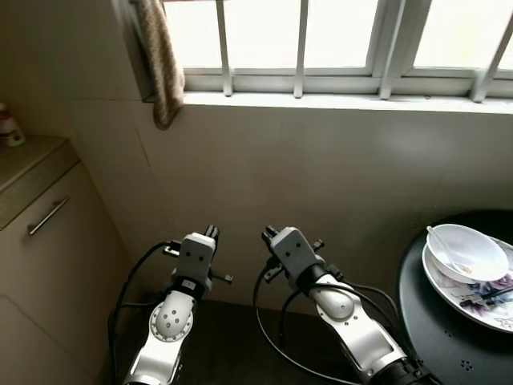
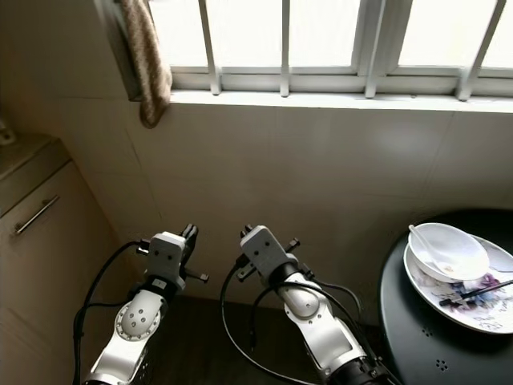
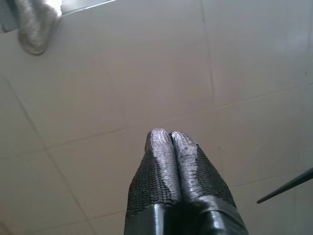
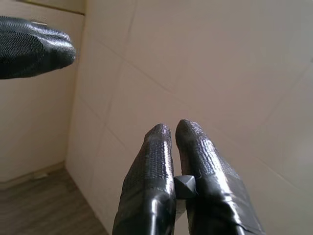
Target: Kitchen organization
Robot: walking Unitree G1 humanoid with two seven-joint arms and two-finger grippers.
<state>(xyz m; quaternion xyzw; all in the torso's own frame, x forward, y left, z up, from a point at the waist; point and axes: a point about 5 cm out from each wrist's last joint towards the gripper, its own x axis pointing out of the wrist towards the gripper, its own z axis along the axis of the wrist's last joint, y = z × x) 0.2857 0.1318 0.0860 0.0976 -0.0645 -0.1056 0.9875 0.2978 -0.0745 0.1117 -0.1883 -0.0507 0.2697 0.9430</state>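
White bowl (image 1: 466, 252) (on plate (image 1: 473, 298)) beside right pincer (image 1: 268, 233).

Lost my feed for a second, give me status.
Left claw shut, empty, right claw shut on a thin dark stick, both facing the tiled wall. Bowl with spoon on plate, table to the right.

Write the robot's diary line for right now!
left gripper shut, empty | right gripper shut on a thin dark stick | both face wall | bowl on plate, untouched
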